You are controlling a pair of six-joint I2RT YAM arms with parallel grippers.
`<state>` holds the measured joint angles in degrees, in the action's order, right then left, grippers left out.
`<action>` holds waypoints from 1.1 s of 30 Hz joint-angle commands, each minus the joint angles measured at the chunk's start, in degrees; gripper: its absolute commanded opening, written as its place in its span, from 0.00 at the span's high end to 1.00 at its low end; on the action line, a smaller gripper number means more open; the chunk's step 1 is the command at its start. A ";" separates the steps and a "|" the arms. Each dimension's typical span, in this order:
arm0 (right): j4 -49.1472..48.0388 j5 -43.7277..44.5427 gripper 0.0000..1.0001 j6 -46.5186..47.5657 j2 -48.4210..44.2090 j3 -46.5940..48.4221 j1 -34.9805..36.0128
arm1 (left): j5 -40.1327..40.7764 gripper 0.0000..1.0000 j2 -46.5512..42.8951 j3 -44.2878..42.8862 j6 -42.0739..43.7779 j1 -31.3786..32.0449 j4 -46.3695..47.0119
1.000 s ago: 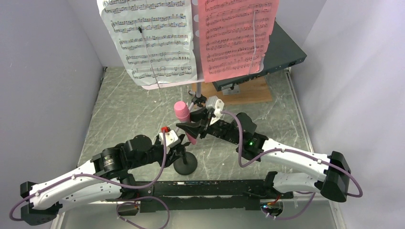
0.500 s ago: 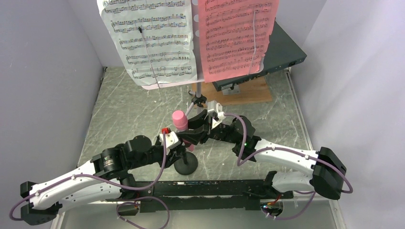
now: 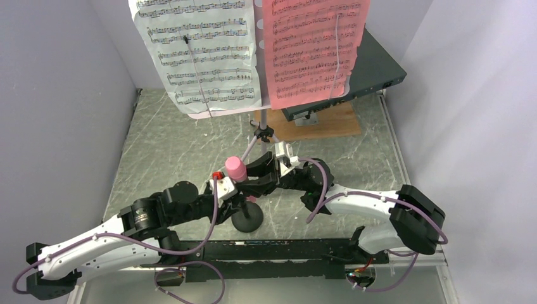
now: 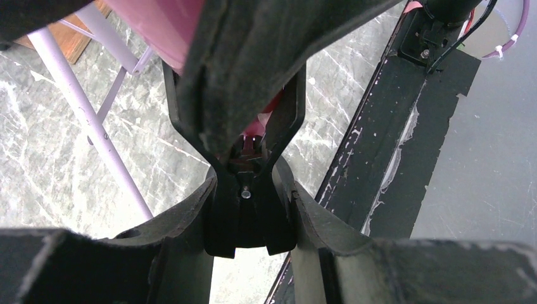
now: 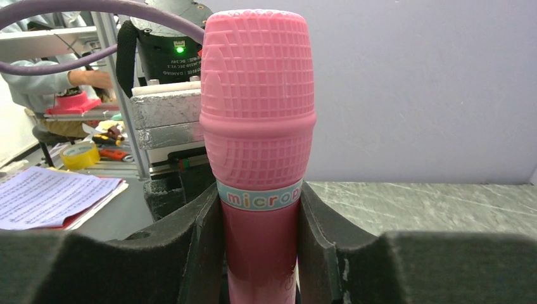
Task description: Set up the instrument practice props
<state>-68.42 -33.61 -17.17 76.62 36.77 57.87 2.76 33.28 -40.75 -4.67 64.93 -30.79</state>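
The step in hand appears to be mounting the pink microphone (image 5: 258, 126) on the small black mic stand (image 3: 246, 219). The white music sheet (image 3: 202, 54) and pink music sheet (image 3: 310, 47) already hang above the silver tripod (image 3: 260, 135), well beyond both sets of fingers. The right gripper (image 5: 259, 259) is clamped on the microphone's handle. Its two foam pads (image 5: 201, 253) press either side just below the lettered band, and the ribbed head stands upright above them. The left gripper (image 4: 250, 218) is clamped on the narrow neck of the stand's clip, with the clip fork (image 4: 288, 120) opening just ahead of its fingertips. In the left wrist view, one finger of the right gripper and a patch of pink sit directly over the fork, at or between its two prongs. You cannot tell from these views whether the handle has entered the fork. Judge the task as nearly complete, with the microphone the last prop to place. For the next move, grip firmly with the left fingers so that the stand does not tip. Press the handle straight down between the prongs until it seats. Do not open the right pads until the clip carries the weight. Watch the tripod legs, which pass close beside the left fingers.
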 commanded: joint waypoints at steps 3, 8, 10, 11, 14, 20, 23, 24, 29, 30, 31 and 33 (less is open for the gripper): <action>-1.56 -6.93 1.00 -1.82 0.11 -2.23 1.20 | 1.77 0.75 -0.65 -3.47 0.05 0.04 7.69; -0.29 -3.39 1.00 -0.43 -2.45 -4.27 1.20 | 2.68 0.18 -3.87 -1.64 -2.76 0.05 8.95; 0.68 -2.83 1.00 0.01 -3.28 -4.44 1.19 | 2.60 0.17 -5.66 -0.59 -4.15 0.03 8.60; 0.82 -2.71 1.00 0.09 -3.43 -4.51 1.20 | 2.85 0.17 -6.69 0.09 -4.87 0.03 8.43; 1.49 -2.69 1.00 0.28 -3.75 -4.37 1.20 | 3.48 0.17 -9.89 2.34 -7.06 0.03 8.08; 2.86 0.13 1.00 0.61 -5.12 -5.17 1.09 | -1.47 0.05 -11.08 6.63 -10.04 0.03 11.68; 3.89 0.40 1.00 0.69 -5.39 -5.01 1.03 | -2.01 0.01 -9.99 8.45 -11.08 0.07 13.71; 3.98 0.39 1.00 0.61 -5.48 -4.89 1.02 | -1.85 0.01 -9.68 8.91 -11.17 0.03 14.30; 4.15 -0.41 1.00 0.23 -5.31 -4.55 1.02 | -0.04 0.14 -8.92 10.31 -9.96 0.05 16.38; 4.51 -0.77 1.00 0.42 -5.33 -4.45 1.02 | 0.26 0.23 -9.05 10.38 -9.54 0.03 16.64; 4.93 -1.01 1.00 0.66 -5.31 -4.43 1.02 | 0.38 0.34 -9.22 10.47 -9.03 0.03 16.98; 5.72 -1.62 1.00 1.26 -5.42 -4.30 1.02 | 1.08 0.68 -9.40 10.45 -8.30 0.03 17.11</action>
<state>-65.36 -32.80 -15.86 71.99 32.18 58.43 2.24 24.29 -30.24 -14.52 64.97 -18.35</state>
